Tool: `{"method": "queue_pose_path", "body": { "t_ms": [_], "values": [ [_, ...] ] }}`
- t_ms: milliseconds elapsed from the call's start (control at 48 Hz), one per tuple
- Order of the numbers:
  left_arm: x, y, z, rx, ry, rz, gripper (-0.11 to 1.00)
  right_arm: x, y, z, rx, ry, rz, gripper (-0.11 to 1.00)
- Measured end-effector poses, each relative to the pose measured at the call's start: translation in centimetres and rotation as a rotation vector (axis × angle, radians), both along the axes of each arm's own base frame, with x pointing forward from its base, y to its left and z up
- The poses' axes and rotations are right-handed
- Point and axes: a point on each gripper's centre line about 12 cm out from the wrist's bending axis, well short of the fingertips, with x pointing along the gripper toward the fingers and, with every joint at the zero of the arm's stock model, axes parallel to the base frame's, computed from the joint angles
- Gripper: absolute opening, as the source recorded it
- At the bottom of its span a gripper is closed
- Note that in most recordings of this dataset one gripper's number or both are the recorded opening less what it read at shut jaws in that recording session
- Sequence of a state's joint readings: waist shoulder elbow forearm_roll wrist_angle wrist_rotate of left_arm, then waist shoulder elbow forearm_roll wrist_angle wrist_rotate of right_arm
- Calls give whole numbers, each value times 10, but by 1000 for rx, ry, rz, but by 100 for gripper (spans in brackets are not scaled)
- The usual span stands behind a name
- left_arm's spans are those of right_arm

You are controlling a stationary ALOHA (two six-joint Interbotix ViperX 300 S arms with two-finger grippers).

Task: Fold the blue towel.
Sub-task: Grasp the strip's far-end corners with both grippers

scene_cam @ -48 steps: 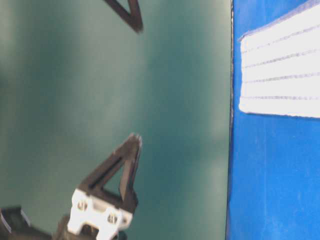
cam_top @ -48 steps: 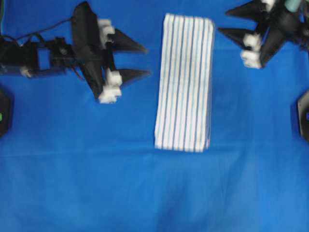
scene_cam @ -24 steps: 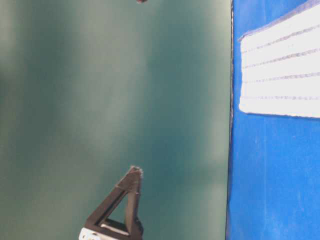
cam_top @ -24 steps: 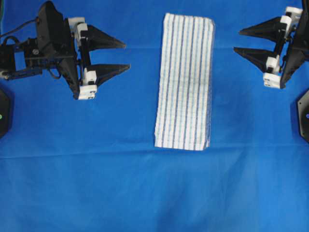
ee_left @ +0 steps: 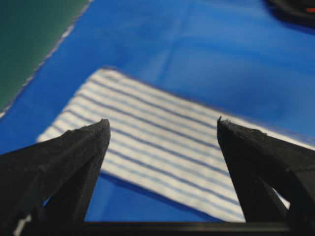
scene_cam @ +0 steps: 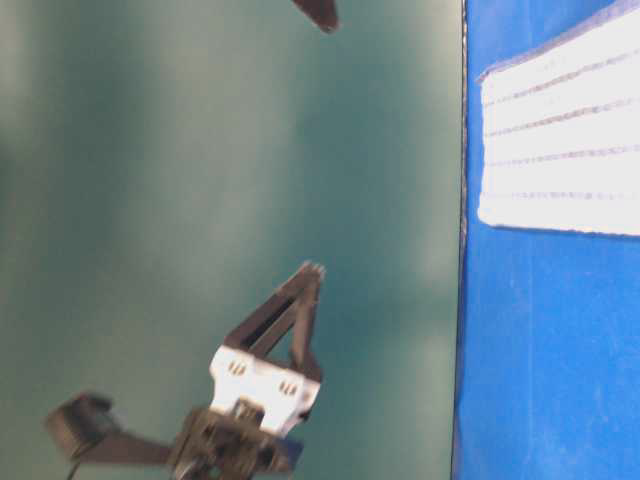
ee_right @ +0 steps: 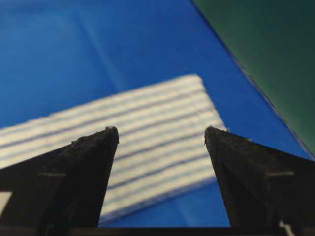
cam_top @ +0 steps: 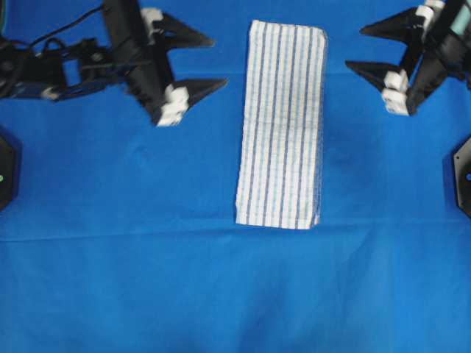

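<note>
1. The blue sheet (cam_top: 147, 279) covers the whole table, flat but for faint creases, and everything else rests on or hangs over it.

2. The blue towel (cam_top: 282, 125) lies flat in the middle of the sheet, nearer the far edge, as a long narrow rectangle with its stripes running lengthwise. A darker line along its right edge and near corner suggests it is already doubled into layers, though how many cannot be told. It looks light, soft and limp: it should sag when lifted and offer no stiffness. The sensible hold is judged to be at a short end, one corner per gripper, pinching every layer together so none slides away on the smooth sheet.

3. The left gripper (cam_top: 202, 59) hangs to the left of the towel's far end, its two fingers spread wide and pointing toward the cloth, clear of it and holding nothing. In the left wrist view the towel's long edge shows between and beyond the fingers.

4. The right gripper (cam_top: 364, 50) hangs to the right of the same far end, also spread wide and empty, apart from the cloth. Its wrist view frames the towel's far corner between the fingers.
</note>
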State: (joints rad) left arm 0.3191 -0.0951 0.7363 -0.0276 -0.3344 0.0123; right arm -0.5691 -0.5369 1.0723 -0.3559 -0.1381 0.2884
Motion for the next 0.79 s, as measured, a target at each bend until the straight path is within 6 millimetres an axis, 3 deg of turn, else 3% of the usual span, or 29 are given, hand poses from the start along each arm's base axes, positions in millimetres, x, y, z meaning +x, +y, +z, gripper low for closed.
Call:
{"method": "queue_pose_path", "body": {
  "t_ms": [187, 354, 625, 791],
  "values": [
    [21, 40, -28, -21, 53, 76, 92, 13, -36, -17, 38, 70, -74, 69],
    [38, 72, -61, -47, 112, 127, 92, 24, -67, -49, 101, 162, -124, 69],
    [54, 103, -110, -85, 193, 171, 92, 34, -97, -97, 170, 231, -156, 69],
    [59, 119, -127, -105, 234, 194, 92, 34, -110, -118, 197, 245, -174, 69]
  ]
}}
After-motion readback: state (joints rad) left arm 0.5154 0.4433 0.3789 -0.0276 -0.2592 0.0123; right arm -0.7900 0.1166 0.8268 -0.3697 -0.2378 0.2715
